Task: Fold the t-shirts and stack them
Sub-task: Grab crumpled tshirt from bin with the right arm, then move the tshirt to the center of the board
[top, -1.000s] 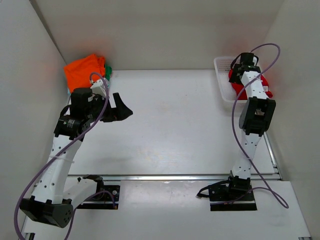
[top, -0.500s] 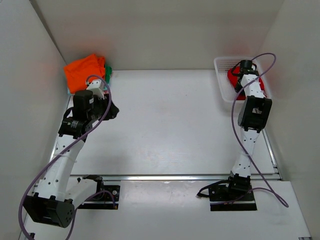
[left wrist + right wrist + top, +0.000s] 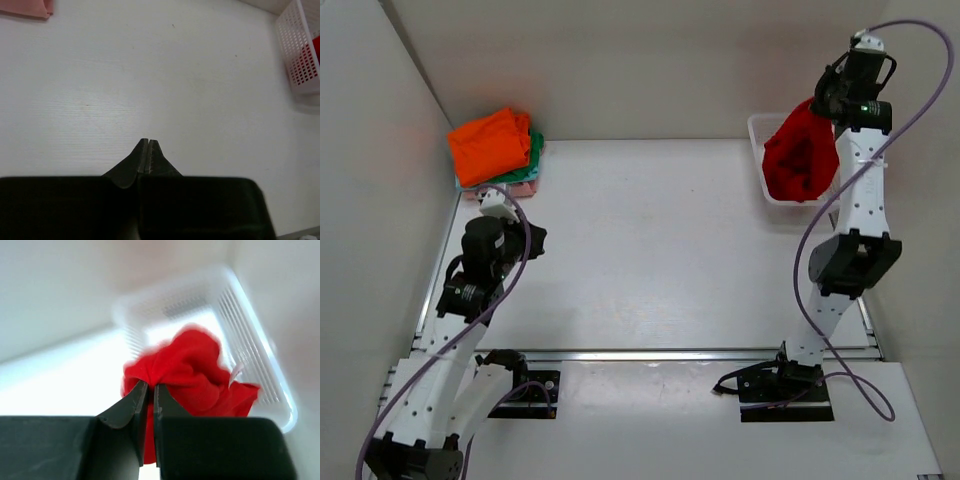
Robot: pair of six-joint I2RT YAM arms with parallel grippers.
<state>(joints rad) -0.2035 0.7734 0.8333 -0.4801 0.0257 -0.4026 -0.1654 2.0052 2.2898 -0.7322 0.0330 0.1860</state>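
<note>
A bright red t-shirt (image 3: 800, 158) (image 3: 195, 375) hangs bunched in the air over the white mesh basket (image 3: 757, 128) at the back right. My right gripper (image 3: 817, 103) (image 3: 148, 385) is raised high and shut on a fold of it. A folded stack sits at the back left: an orange t-shirt (image 3: 488, 143) on top, a green one (image 3: 534, 152) under it, a pale pink one (image 3: 515, 185) (image 3: 27, 6) at the bottom. My left gripper (image 3: 532, 243) (image 3: 148, 141) is shut on nothing, well above the bare table in front of that stack.
White walls close in the table on the left, back and right. The basket (image 3: 300, 55) (image 3: 260, 365) stands against the right wall. A metal rail (image 3: 660, 353) runs along the near edge in front of the arm bases.
The right gripper closed on the red t-shirt in the basket and lifted it high above it. The left gripper shut and its arm drew back toward the near side.
</note>
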